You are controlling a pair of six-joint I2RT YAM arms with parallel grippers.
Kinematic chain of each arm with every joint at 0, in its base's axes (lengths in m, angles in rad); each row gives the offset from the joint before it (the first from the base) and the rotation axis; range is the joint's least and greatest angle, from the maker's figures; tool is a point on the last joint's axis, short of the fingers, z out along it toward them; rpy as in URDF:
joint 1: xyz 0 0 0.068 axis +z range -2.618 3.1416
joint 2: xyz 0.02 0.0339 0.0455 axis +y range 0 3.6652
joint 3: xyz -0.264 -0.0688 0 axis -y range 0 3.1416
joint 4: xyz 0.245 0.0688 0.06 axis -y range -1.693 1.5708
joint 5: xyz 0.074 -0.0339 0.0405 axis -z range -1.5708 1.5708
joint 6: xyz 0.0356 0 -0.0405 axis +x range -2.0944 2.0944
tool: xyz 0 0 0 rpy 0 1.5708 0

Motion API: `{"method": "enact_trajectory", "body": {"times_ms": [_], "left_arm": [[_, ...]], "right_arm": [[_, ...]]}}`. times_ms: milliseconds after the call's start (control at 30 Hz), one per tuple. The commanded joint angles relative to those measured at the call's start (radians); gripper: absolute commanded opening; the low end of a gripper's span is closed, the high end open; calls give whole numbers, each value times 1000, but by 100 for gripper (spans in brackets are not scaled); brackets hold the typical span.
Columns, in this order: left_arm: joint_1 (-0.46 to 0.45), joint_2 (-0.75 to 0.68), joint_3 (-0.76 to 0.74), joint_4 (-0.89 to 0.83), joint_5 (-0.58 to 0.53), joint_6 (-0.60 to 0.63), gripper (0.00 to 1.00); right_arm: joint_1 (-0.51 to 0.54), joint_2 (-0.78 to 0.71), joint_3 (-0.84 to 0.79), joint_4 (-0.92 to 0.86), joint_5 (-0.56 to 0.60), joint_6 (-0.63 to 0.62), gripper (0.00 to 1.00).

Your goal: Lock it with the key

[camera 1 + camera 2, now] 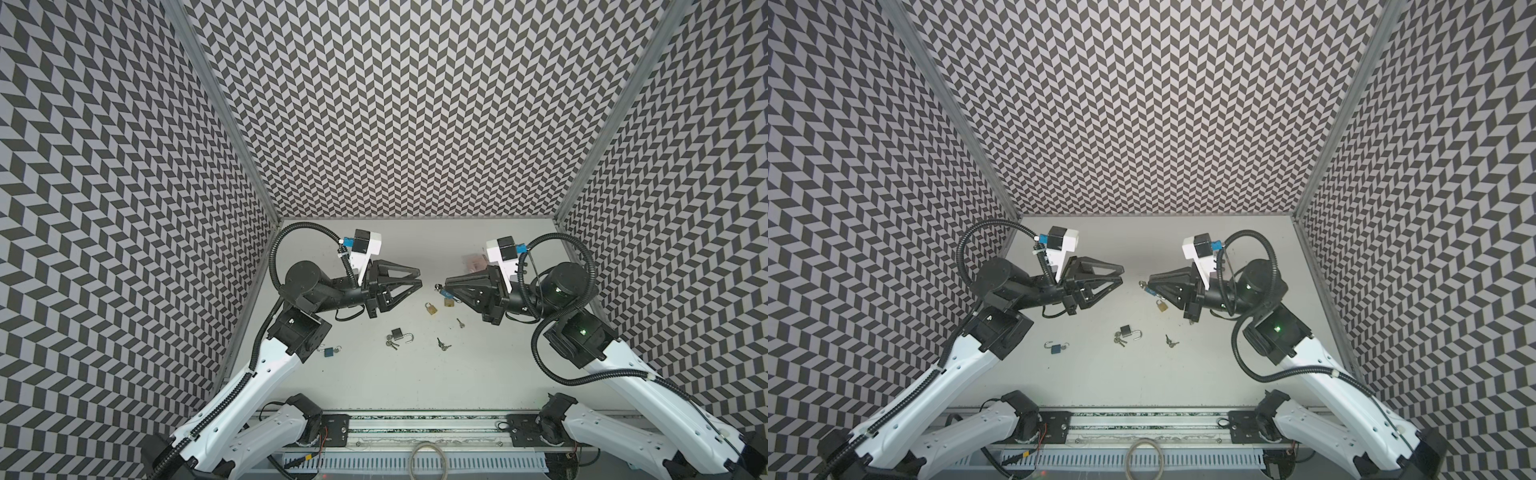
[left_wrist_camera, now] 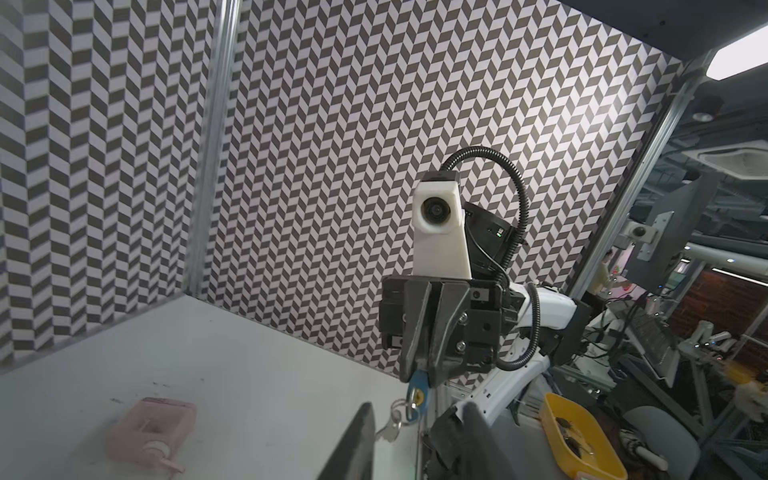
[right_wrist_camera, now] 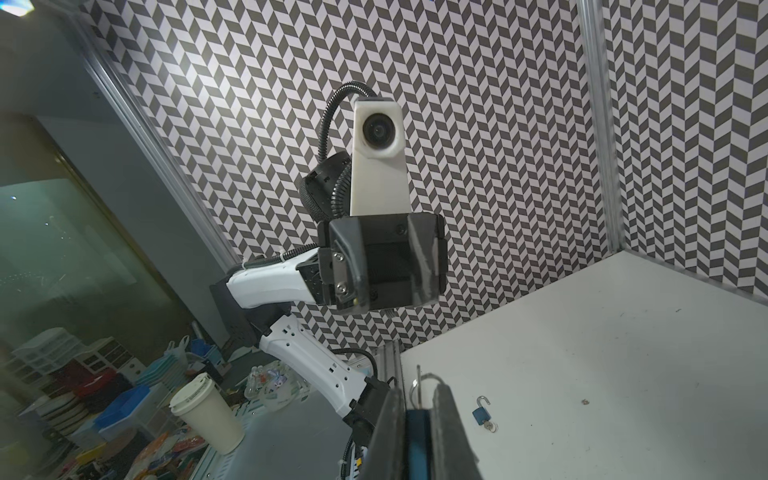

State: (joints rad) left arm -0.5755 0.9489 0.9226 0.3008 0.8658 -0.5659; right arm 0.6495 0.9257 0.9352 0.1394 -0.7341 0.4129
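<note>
While the left pincer (image 1: 418, 277) is hovering empty with its jaws standing apart, facing its partner, the right pincer (image 1: 448, 286) is clamping a blue padlock (image 2: 417, 384) clear of the surface (image 1: 478, 374), probably offering it up so the other arm can reach it. A key ring (image 2: 400, 409) is dangling beneath the padlock; whether a key is sitting in the keyhole, I cannot tell.

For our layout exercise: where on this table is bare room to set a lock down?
Free: the wide table strip between the black padlock and the front rail; also along the back wall beside the pink box. Crowded: the middle, around the brass padlock and loose keys.
</note>
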Motion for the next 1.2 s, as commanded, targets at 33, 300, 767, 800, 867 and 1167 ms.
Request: {"method": "enact_trajectory", "body": {"times_ms": [33,300,767,800,867,1167], "left_arm": [[-51,0,-15,30,-41,23,71],[-91,52,22,18,-24,54,89],[-144,90,39,4,-29,78,32],[-143,87,37,-15,-47,88,27],[-117,72,31,-89,-134,106,33],[55,-27,-69,-385,-543,101,79]], "right_arm": [[-2,-21,-60,249,15,150,0],[-2,26,-18,224,-94,134,0],[4,43,-30,292,-112,192,0],[4,39,-30,280,-90,181,0],[2,22,-27,186,2,130,0],[-5,-78,-100,-231,539,-33,33]]}}
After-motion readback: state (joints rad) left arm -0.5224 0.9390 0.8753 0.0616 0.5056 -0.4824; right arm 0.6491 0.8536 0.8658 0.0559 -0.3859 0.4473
